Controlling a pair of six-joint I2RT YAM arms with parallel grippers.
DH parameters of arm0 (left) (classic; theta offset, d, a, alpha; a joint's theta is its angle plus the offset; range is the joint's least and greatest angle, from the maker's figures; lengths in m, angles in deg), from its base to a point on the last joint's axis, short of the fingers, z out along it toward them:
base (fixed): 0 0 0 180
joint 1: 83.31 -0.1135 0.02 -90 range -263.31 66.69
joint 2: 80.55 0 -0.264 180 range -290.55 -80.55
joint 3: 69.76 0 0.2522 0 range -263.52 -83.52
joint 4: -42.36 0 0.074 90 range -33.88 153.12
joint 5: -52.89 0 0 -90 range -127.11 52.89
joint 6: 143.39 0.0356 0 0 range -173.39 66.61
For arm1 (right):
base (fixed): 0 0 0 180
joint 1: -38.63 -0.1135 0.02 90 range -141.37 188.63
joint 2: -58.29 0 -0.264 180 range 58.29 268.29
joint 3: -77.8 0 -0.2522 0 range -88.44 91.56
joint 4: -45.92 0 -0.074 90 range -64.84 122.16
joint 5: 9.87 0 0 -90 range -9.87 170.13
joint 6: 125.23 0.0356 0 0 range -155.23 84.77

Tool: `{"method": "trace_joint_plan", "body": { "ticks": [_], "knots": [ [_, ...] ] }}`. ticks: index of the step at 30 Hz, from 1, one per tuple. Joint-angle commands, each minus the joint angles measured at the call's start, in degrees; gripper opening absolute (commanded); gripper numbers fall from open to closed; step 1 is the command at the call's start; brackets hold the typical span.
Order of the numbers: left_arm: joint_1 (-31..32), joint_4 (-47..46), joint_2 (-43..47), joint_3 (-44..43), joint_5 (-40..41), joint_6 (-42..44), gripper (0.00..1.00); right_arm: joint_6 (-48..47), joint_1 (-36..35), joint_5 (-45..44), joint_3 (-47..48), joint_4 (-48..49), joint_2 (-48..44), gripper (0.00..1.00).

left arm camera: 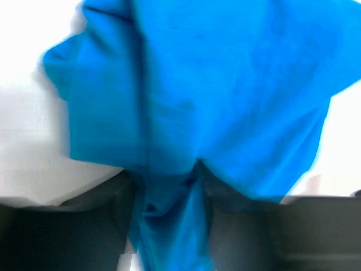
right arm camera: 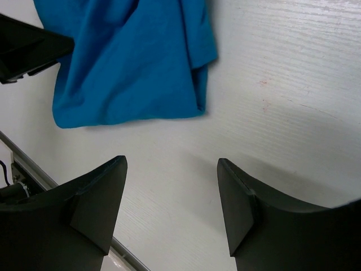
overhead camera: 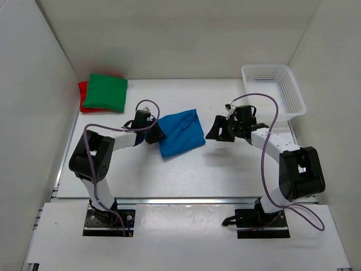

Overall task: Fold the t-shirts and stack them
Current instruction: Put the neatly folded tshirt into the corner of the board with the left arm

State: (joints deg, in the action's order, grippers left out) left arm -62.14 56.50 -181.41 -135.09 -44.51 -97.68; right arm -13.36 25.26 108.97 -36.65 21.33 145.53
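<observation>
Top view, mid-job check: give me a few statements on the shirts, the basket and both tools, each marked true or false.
1. The green t-shirt lies on top of the red t-shirt. True.
2. The blue t-shirt is inside the white basket. False: it lies on the table, between the two tools.
3. The right tool has cloth in it. False: its jaws stand open with nothing between them, over bare table beside the blue t-shirt.
4. Blue cloth sits between the fingers of the left tool. True: the left wrist view shows it bunched there, though not whether it is firmly pinched.
</observation>
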Motion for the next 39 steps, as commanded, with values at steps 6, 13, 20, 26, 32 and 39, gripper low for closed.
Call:
{"method": "trace_joint_plan", "body": {
  "ticks": [6,13,20,26,32,39],
  "knots": [
    [-0.86,5.67,-8.73,-7.91,-4.29,3.94,0.00,0.28,1.41,1.48,-0.29,2.30,-1.02,0.63],
    [-6.74,21.91,-11.11,-24.08,0.62,18.08,0.00,0.55,1.94,2.44,0.50,0.90,-3.74,0.62],
    [-9.30,33.72,-13.75,-40.97,9.94,33.74,0.00,0.19,2.20,1.66,-0.62,0.28,-9.70,0.61],
    [-13.16,33.80,-14.97,-51.86,13.90,37.78,0.00,-0.68,4.92,1.48,-4.85,0.55,-15.78,0.56],
    [-17.47,42.93,-25.60,-78.90,15.48,41.65,0.00,-2.62,5.19,1.74,-3.19,-2.62,-16.23,0.58],
    [-26.69,39.96,-28.34,-85.10,9.08,40.25,0.00,-1.13,5.28,3.94,-0.99,-1.74,-11.75,0.58]
  ]
}}
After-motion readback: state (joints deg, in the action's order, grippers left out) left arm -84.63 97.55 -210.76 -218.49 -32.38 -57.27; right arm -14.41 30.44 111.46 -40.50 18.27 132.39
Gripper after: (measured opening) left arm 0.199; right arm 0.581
